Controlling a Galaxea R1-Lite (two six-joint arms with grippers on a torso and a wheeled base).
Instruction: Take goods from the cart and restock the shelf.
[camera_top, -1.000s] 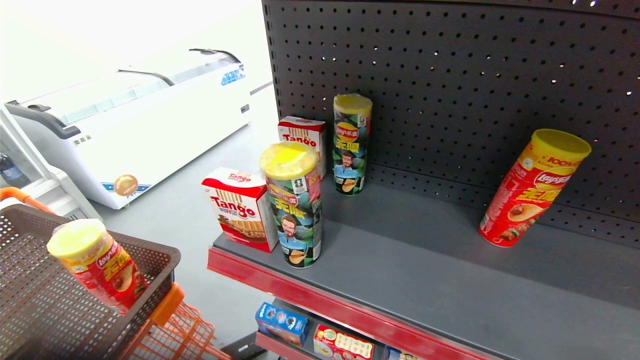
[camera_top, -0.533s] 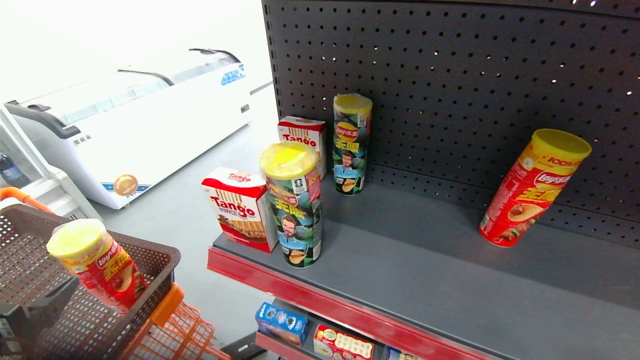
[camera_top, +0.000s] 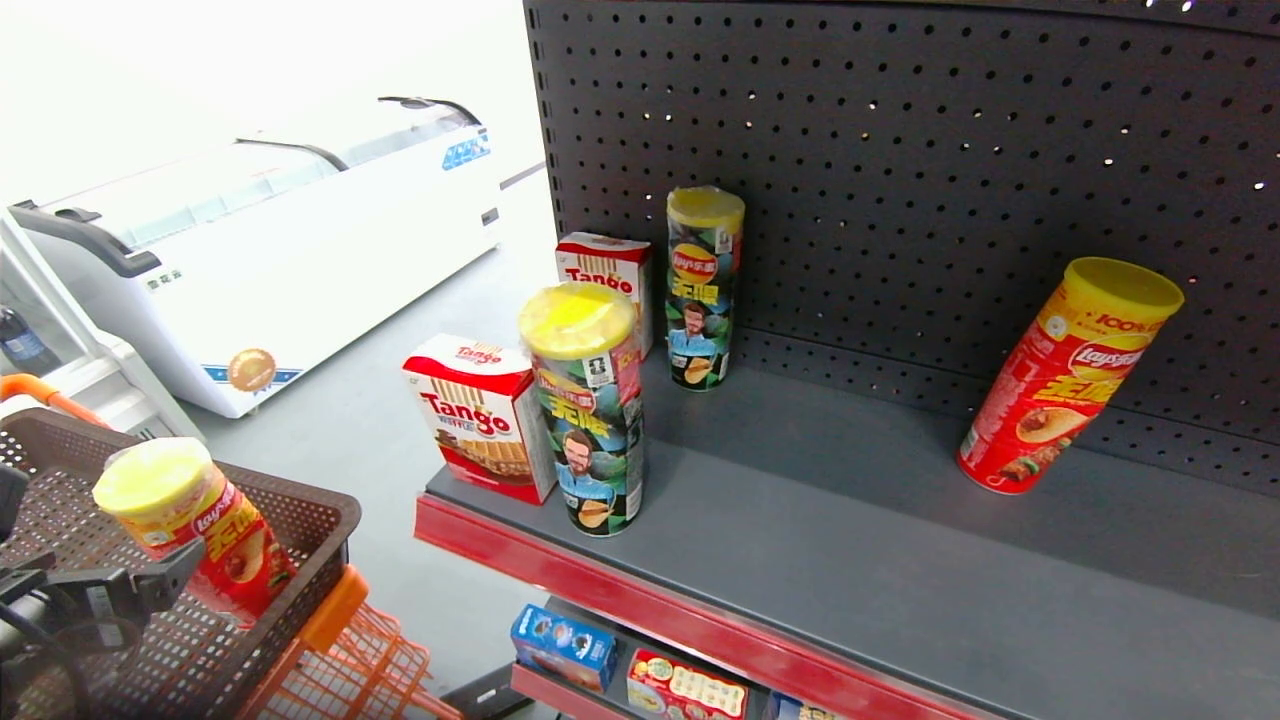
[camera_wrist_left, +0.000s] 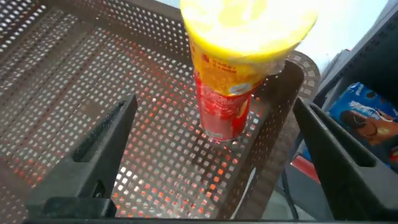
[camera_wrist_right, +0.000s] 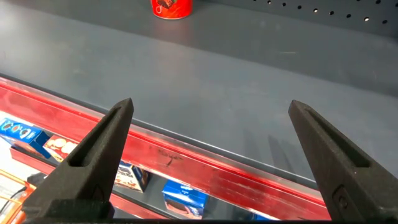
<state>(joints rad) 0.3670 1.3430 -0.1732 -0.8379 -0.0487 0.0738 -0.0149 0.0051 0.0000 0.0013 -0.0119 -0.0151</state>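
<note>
A red chip can (camera_top: 195, 530) with a yellow lid stands tilted in the brown mesh cart basket (camera_top: 320, 515) at the lower left. My left gripper (camera_wrist_left: 214, 104) is open over the basket, its fingers (camera_top: 165, 580) on either side of the can (camera_wrist_left: 227, 93) and apart from it. The grey shelf (camera_top: 850, 520) carries another red can (camera_top: 1065, 375) standing upright, two green chip cans (camera_top: 585, 410) (camera_top: 703, 285) and two red wafer boxes (camera_top: 480, 420) (camera_top: 605, 275). My right gripper (camera_wrist_right: 211, 107) hangs open above the shelf's red front edge (camera_wrist_right: 186, 158), holding nothing.
A white chest freezer (camera_top: 260, 250) stands behind the cart. Below the red edge, a lower shelf holds small packs (camera_top: 565, 645). The shelf's middle, between the green cans and the red can, is bare grey board. The pegboard back (camera_top: 900, 150) closes off the rear.
My left gripper has come into the head view from the lower left and now brackets the red can in the basket. The goods on the shelf have not moved.
</note>
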